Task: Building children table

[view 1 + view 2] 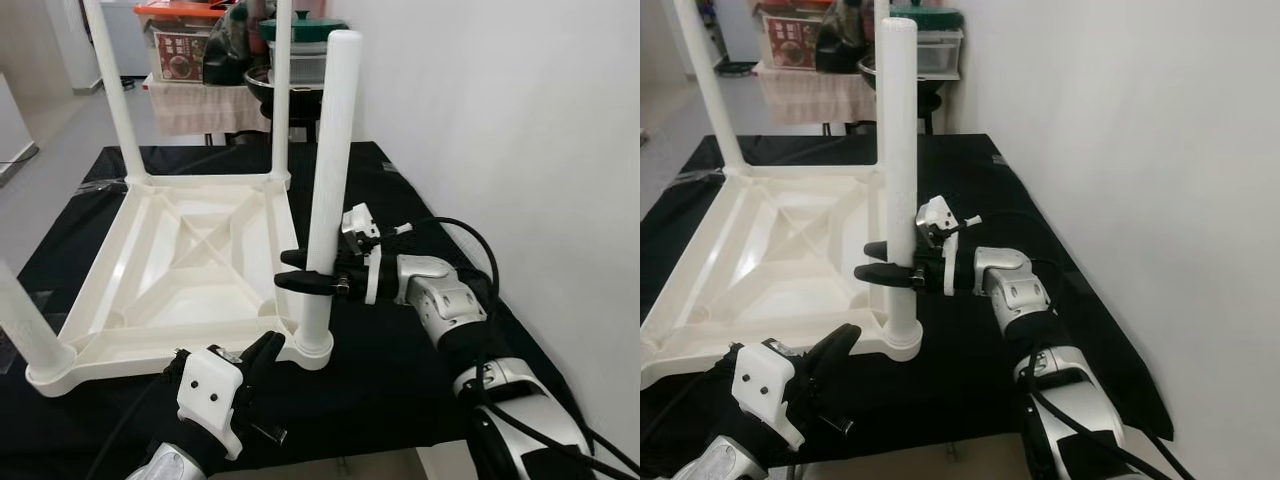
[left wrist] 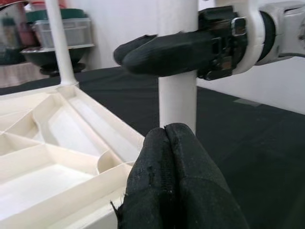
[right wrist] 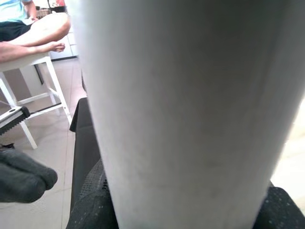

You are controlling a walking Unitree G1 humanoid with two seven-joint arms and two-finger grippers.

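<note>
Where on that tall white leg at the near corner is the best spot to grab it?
Its lower shaft, from the right, where the right gripper already clamps the white leg: it stands upright, round and slim, with the tabletop left of it.

The children table [image 1: 190, 255] and its legs are plain cream-white; the surface [image 1: 400, 370] is black; the right gripper [image 1: 300, 271] has black fingers.

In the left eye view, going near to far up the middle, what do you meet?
Left gripper → table leg clamped by the right gripper → upturned white tabletop → two far legs → cluttered side table.
</note>
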